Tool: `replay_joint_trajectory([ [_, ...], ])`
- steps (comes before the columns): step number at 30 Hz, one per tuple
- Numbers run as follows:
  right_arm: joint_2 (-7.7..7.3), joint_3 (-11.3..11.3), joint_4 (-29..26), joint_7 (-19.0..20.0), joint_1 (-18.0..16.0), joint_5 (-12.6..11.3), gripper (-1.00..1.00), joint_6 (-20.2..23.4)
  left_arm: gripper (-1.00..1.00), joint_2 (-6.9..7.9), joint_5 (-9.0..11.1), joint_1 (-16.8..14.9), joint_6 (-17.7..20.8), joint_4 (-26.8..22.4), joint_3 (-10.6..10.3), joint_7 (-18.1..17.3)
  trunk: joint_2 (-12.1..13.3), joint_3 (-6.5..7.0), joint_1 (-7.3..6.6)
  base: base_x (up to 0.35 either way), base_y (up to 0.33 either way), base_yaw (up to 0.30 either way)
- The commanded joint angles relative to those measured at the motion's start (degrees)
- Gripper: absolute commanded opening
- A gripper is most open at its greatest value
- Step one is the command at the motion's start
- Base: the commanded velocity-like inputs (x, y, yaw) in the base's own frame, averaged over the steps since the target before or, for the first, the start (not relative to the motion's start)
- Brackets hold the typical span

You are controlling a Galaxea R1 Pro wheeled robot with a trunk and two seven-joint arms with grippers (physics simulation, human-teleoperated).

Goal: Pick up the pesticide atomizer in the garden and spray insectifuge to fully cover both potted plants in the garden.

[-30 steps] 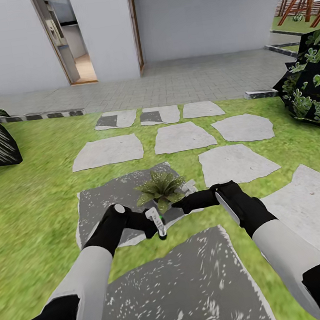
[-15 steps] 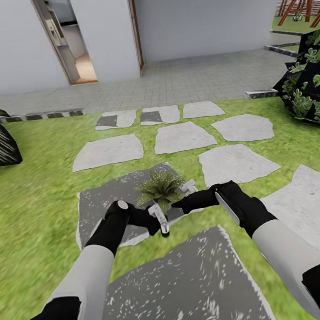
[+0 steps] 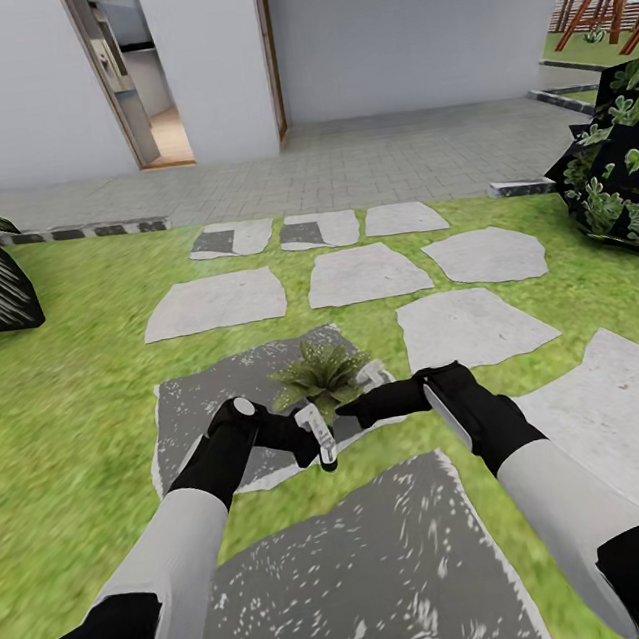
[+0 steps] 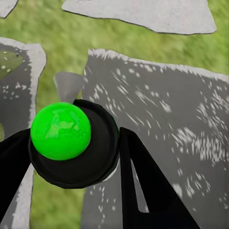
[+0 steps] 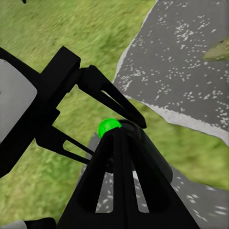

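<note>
A dark speckled slab (image 3: 363, 576) is seen nearest, between the two white-and-black arms. Just beyond it, the pesticide atomizer (image 3: 318, 437) is held in the left gripper (image 3: 310, 442), whose fingers are closed on the bottle; in the head view the gripper's white housing faces up and the bottle's lower end points down toward the slab edge. In the left wrist view a bright green ball (image 4: 60, 130) is seen sitting on a round black part between the black fingers (image 4: 143, 186). The right gripper (image 3: 357, 413) is placed close beside the bottle's top, its fingers (image 5: 119, 186) appearing drawn together, with nothing seen held between them. Right behind both grippers, one potted plant (image 3: 321, 370) is found on a second dark slab (image 3: 218, 393). Farther off, pale stone slabs (image 3: 364, 275) are laid across the lawn (image 3: 64, 373), a dark-leaved bush (image 3: 618, 169) is seen at the right, and a paved patio (image 3: 340, 165) and a white wall with an open doorway (image 3: 142, 81) are seen at the back.
</note>
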Motion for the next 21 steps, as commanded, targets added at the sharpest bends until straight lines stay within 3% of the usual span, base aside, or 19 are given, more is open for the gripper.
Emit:
replay_joint_trajectory([
  [1,-0.07,0.1,-0.1,-0.1,0.0,-0.4,-1.00,0.4,-1.00,-0.05,-0.2,0.0,0.6,-0.1,0.1,-0.3,0.0,-0.05,-0.01,0.000,0.000,0.000],
  [6,-0.01,0.1,-0.1,-0.1,0.0,-0.4,-1.00,0.4,-1.00,-0.05,1.3,0.0,0.6,-0.1,0.1,-0.4,0.0,-0.05,-0.01,0.000,0.000,0.000],
  [12,-0.01,0.1,-0.1,-0.1,0.0,-0.4,-1.00,0.4,-1.00,-0.05,1.7,0.0,0.6,-0.1,-0.1,-0.4,0.0,-0.05,-0.01,0.000,0.000,0.000],
  [19,-0.01,0.1,-0.1,-0.1,0.0,-0.4,-1.00,0.4,-1.00,-0.05,2.1,0.0,0.6,-0.1,-3.2,-0.4,0.0,-0.05,-0.01,0.000,0.000,0.000],
  [21,-0.01,0.1,-0.1,-0.1,0.0,-0.4,-1.00,0.4,-1.00,-0.05,4.3,0.0,0.6,-0.2,-3.4,-0.4,0.0,-0.05,-0.01,0.000,0.000,0.000],
])
